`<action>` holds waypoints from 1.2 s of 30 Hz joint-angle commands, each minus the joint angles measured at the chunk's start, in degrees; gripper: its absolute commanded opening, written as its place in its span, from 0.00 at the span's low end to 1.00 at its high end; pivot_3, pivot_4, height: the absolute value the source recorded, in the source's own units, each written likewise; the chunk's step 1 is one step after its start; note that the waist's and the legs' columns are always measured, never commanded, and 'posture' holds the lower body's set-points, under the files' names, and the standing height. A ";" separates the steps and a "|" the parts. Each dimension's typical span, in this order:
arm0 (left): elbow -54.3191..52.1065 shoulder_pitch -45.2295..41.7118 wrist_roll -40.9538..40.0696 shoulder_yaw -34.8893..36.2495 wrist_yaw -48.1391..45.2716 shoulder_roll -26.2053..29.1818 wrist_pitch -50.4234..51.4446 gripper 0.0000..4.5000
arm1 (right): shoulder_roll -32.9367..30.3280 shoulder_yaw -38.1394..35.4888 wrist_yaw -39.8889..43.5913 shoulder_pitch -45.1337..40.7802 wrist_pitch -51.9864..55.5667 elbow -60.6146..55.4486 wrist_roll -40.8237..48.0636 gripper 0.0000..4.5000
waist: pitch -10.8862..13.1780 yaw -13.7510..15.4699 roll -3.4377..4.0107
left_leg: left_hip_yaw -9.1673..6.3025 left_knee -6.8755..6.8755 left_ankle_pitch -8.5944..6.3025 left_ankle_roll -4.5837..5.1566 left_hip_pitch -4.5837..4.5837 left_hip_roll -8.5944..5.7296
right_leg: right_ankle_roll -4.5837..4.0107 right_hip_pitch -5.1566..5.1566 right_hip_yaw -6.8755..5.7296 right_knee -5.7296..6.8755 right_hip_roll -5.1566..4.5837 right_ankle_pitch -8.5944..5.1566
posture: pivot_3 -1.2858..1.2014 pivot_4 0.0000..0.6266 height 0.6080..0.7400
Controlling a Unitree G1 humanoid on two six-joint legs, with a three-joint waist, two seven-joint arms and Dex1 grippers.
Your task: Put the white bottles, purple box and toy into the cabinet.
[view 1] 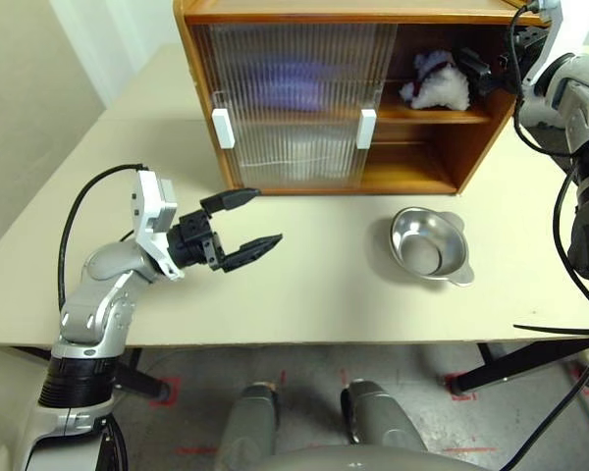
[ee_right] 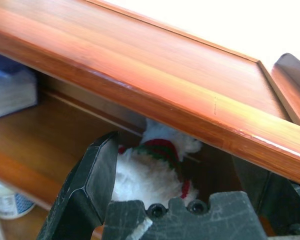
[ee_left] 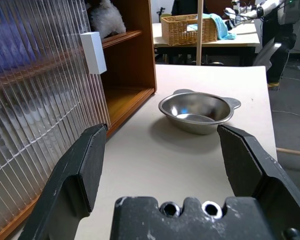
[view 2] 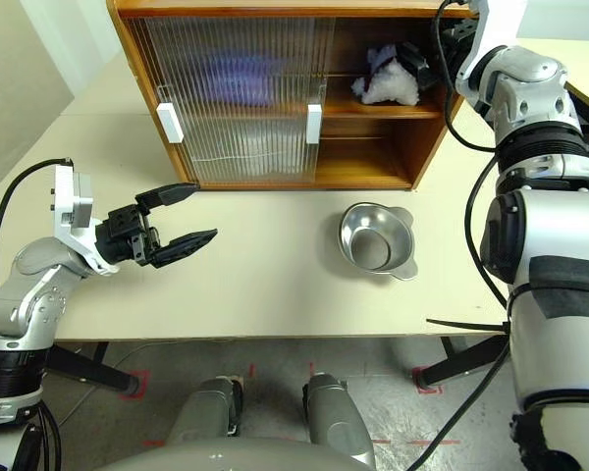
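At 8 o'clock in the head views, one left gripper, fingers spread wide and empty, poised above the beige table and aimed toward 2 o'clock. At 12 o'clock, one cabinet with two shelves, two ribbed sliding doors drawn over its left part and two white handles, one per door. Behind the ribbed panels, one purple box as a lavender blur on the upper shelf and a pale white blur on the lower shelf at 6 o'clock from it; number of white bottles there impossible to count from the head views. In the open bay, at 3 o'clock from the box, one toy lying on the upper shelf. At 5 o'clock from the cabinet, one shiny metal dish on the table, well apart from both grippers. At 1 o'clock, one right gripper level at the mouth of the upper shelf, fingers standing apart to either side of the toy, not pinching it. Added by the right wrist view: the toy's red-and-green scarf, plus one of the white bottles, blue-labelled, on the lower shelf. Added by the left wrist view: one wicker basket with a blue cloth on a far table.
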 commanded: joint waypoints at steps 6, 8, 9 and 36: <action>2.95 -0.91 -0.85 2.06 0.07 0.65 0.17 1.00 | -7.72 -2.78 11.56 2.28 9.17 -4.98 4.00 0.99 | 0.06 0.10 0.09 | 0.01 0.00 0.00 0.00 -0.01 -0.01 | -0.01 0.00 0.00 0.00 -0.02 -0.03 | 0.57 0.03 1.00; 2.94 -0.21 0.19 0.66 -1.40 1.09 -0.20 1.00 | -9.20 -3.34 17.38 5.17 15.01 -8.14 6.11 0.99 | 0.06 0.34 0.09 | 0.00 0.02 0.00 0.00 -0.01 -0.01 | 0.01 0.04 -0.02 -0.02 -0.04 -0.04 | 0.57 0.04 1.00; 2.87 -0.12 0.12 0.29 -1.71 0.91 -0.07 1.00 | -9.73 -3.29 20.37 6.81 18.61 -10.23 7.24 0.99 | 0.05 0.49 0.08 | 0.00 0.03 0.00 0.00 -0.01 -0.03 | 0.05 0.10 -0.03 -0.03 -0.08 -0.07 | 0.57 0.04 1.00; -0.98 2.80 -3.01 2.80 1.62 0.03 2.64 1.00 | -11.75 -7.66 21.67 43.13 55.67 -42.44 21.54 0.99 | 1.19 0.22 -0.34 | 0.11 0.06 -0.09 -0.15 0.43 -0.01 | 0.07 0.45 -0.03 0.00 -0.13 -0.12 | 0.57 0.10 1.00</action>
